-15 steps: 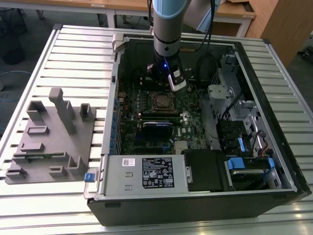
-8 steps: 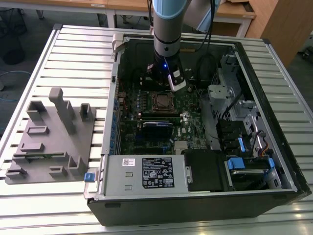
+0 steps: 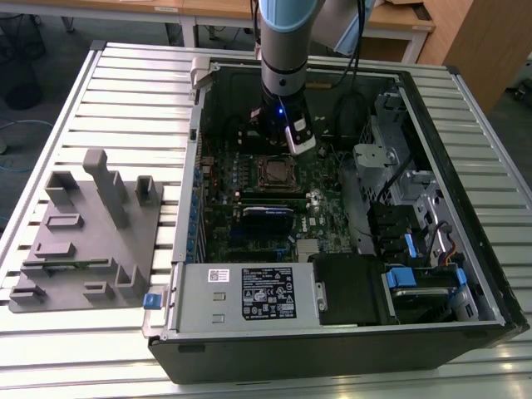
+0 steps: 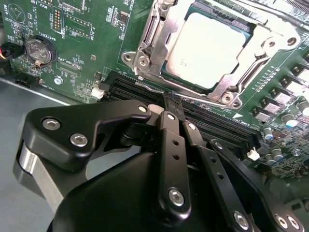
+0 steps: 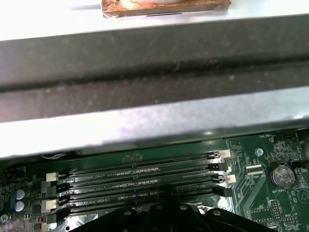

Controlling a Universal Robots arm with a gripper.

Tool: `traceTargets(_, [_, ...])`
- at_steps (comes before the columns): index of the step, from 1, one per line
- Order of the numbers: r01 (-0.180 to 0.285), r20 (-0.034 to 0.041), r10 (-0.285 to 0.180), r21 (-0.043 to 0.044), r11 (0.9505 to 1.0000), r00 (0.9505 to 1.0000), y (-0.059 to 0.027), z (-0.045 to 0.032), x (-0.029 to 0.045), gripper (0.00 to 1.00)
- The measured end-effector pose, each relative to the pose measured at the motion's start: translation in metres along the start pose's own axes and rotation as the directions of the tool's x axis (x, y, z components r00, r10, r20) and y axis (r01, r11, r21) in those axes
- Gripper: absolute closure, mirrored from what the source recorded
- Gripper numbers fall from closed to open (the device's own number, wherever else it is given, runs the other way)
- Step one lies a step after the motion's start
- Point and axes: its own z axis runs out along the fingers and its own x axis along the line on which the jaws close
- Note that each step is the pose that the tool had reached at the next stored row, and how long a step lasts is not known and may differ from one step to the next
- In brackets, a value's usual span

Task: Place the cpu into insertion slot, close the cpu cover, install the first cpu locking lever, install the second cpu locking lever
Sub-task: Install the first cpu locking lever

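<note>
Green circuit board (image 4: 87, 48), cpu (image 4: 207, 48) framed by cpu cover (image 4: 159, 43), tool (image 4: 170, 102) clenched just beside.

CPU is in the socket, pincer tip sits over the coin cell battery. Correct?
Not quite. In the second wrist view the pincer tip sits over the long black memory slots next to the cpu, well away from the coin cell battery. The cpu is seated, as you said.

Soft room light falls from above on my pale surface (image 3: 116, 83). Inside the computer case (image 3: 332, 357) it is dim and shadowy. The cpu (image 4: 212, 48) shines white with glare. My black pincer (image 4: 171, 102) looks very dark. The metal panel (image 5: 48, 17) is washed out white.
</note>
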Motion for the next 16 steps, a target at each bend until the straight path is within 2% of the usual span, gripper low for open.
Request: traceTargets(16, [-0.019,0.0061,0.019,0.0084,0.9998,0.9998,0.0022,0.0012,-0.0005,0.89])
